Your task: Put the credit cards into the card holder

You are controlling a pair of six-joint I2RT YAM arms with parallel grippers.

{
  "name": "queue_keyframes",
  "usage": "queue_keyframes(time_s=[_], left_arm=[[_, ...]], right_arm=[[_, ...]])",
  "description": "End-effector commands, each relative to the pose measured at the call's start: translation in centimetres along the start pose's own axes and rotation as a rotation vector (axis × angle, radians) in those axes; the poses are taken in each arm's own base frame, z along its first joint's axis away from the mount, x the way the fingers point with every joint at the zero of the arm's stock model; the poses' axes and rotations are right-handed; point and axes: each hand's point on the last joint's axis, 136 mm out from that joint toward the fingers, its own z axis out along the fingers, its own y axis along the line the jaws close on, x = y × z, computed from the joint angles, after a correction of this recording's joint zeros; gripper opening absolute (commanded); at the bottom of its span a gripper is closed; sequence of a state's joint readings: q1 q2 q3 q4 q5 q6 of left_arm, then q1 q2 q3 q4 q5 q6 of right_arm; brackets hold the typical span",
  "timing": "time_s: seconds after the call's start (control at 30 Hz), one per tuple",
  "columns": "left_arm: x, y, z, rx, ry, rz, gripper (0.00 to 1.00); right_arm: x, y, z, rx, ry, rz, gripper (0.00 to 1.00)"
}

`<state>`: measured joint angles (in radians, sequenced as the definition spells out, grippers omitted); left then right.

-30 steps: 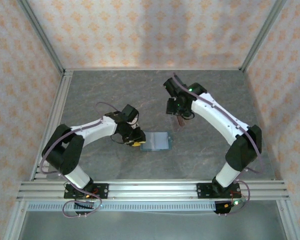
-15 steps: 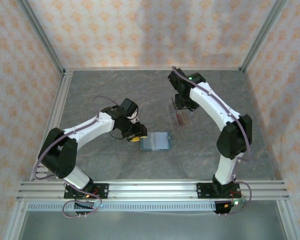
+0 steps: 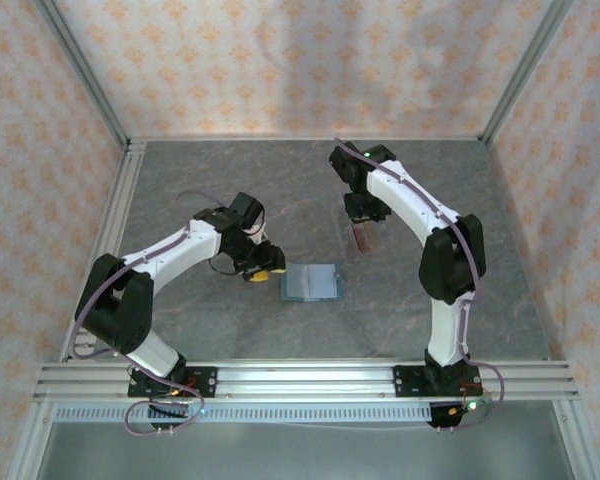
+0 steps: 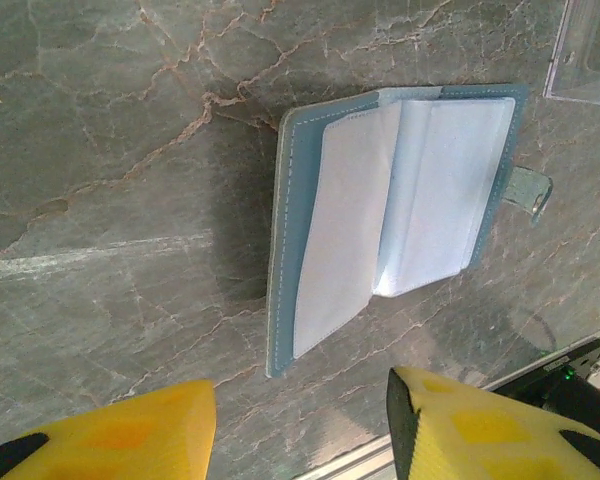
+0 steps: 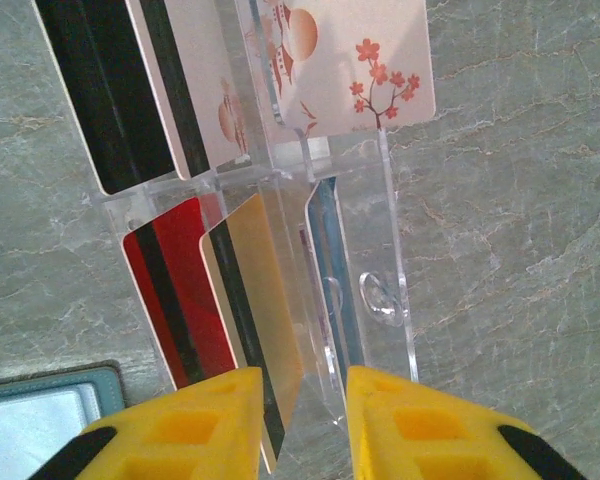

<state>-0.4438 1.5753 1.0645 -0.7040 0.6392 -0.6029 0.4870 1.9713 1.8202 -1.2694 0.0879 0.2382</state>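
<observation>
Top view: holder [image 3: 310, 283] lies open mid-table betw. the arms; clear stand [image 3: 363, 238] w/ cards just beyond it, to the right.
L gripper [image 4: 300, 432]: fingers wide, holding nothing; near holder's edge, apart from it.
R gripper [image 5: 300, 420]: fingers narrow, over stand; gold card [image 5: 265, 290] edge in the gap, not clamped as far as shows.
Cards: upright in slots: red card [image 5: 170, 290], gold, blue card [image 5: 327, 250], blossom card [image 5: 355, 60], dark card [image 5: 95, 90].
Handling: prob. light, stiff, slick plastic; thin, so pinch flat faces near free edge, pull straight along slot. Stand may lift w/ card.
Holder: soft, floppy pockets [image 4: 440, 180]; likely needs pinning while card slides in.
Table [image 3: 230, 180]: grey marble-look, flat, smooth; things may skid.
Room: patterned walls [image 3: 280, 60] on three sides, alu frame; space enough for both arms.
</observation>
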Motion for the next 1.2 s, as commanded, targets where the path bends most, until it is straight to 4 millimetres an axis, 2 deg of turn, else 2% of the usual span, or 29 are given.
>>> queue_keyframes(time_s=[0.0,0.4,0.63,0.93,1.17], left_arm=[[0.7,0.5,-0.3,-0.001,0.014,-0.005,0.49],[0.4,0.5,-0.3,0.010,-0.004,-0.030,0.49],[0.4,0.6,-0.3,0.009,-0.005,-0.035,0.49],[0.1,0.6,-0.5,0.011,-0.008,-0.038,0.49],[0.1,0.7,-0.6,0.011,-0.009,-0.040,0.48]], right_arm=[[-0.4,-1.1,-0.4,0.039,0.005,-0.007,0.27],[-0.1,-1.4,0.8,0.055,0.039,-0.029,0.25],[0.0,-2.0,1.5,0.057,0.060,-0.027,0.20],[0.1,-1.4,1.8,0.027,0.078,-0.040,0.18],[0.2,-1.1,1.9,0.012,0.088,-0.047,0.09]])
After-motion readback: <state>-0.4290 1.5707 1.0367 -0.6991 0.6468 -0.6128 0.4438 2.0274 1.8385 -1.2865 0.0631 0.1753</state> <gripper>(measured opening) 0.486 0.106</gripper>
